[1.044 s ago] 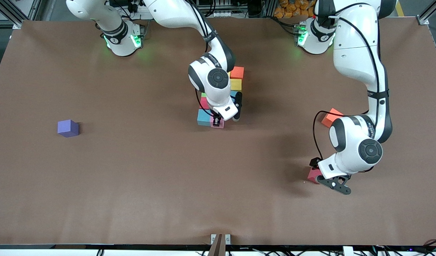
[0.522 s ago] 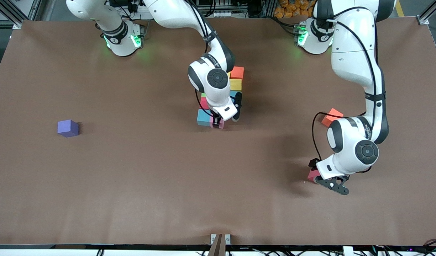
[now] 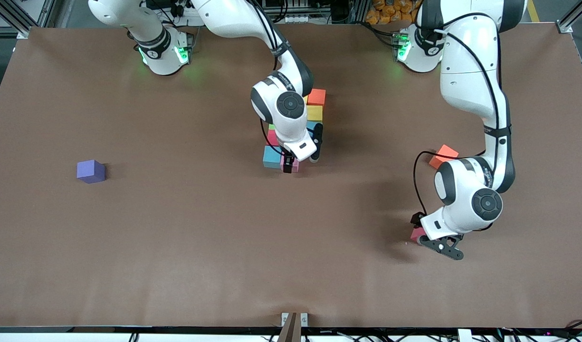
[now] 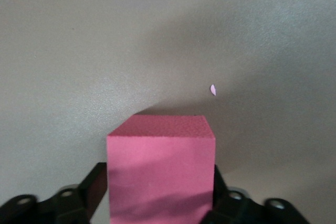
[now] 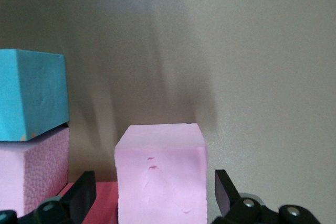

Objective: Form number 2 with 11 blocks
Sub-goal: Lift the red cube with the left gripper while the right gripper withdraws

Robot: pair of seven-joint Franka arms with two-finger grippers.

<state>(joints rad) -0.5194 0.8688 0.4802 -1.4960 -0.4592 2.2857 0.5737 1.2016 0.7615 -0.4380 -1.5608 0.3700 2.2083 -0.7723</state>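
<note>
Front view shows the figure part-built under the right claw, whose fingers stand apart around a pale pink matte cube set down beside a light blue cube, while the left claw is closing around a deeper pink cube resting on the brown worktop, and a loose orange-red cube awaits.

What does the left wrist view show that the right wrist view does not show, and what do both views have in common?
Only the left wrist view shows a deep pink block alone on the table, the jaws closing around it, and a tiny pink crumb.

Only the right wrist view shows a pale pink block with the jaws standing apart from it, beside a blue block resting next to another pink block.

Both show a block between black jaws on the brown table.
</note>
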